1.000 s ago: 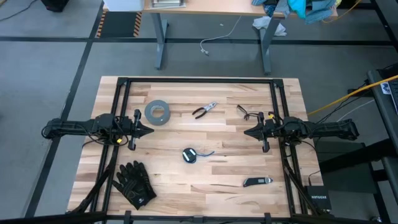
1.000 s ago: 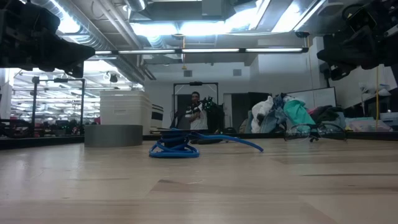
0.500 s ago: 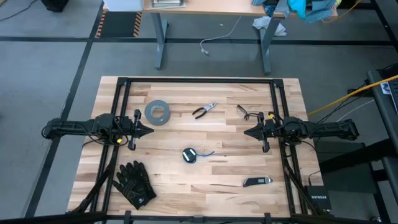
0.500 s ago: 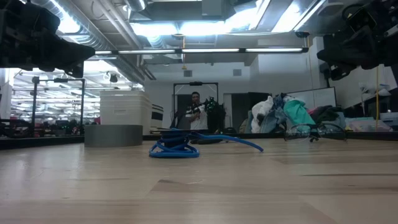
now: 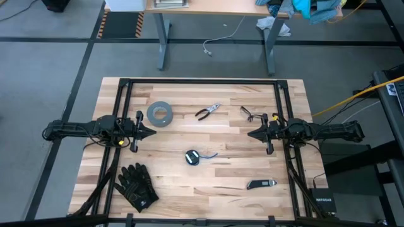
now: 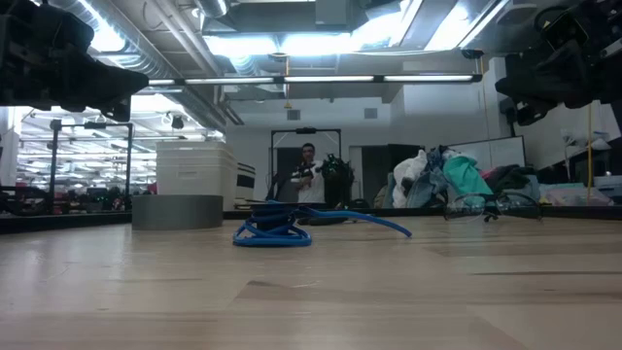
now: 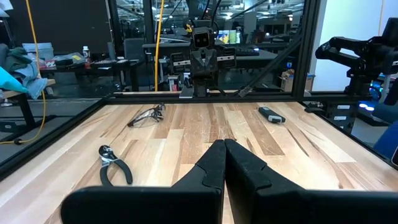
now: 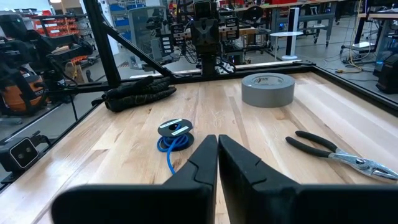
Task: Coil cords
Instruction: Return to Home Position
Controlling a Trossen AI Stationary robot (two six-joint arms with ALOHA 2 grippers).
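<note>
Both arms sit at opposite sides of the table (image 5: 221,186), so the coiling looks finished and the step in hand is the return to rest; I judge that little more is needed than settling in this pose. The left gripper (image 5: 151,132) and the right gripper (image 5: 250,134) each have their fingers pressed together on nothing. The cords (image 5: 192,157) lie as a small round bundle between the two grippers, well apart from both, with one blue tail trailing toward the right arm's side.
</note>
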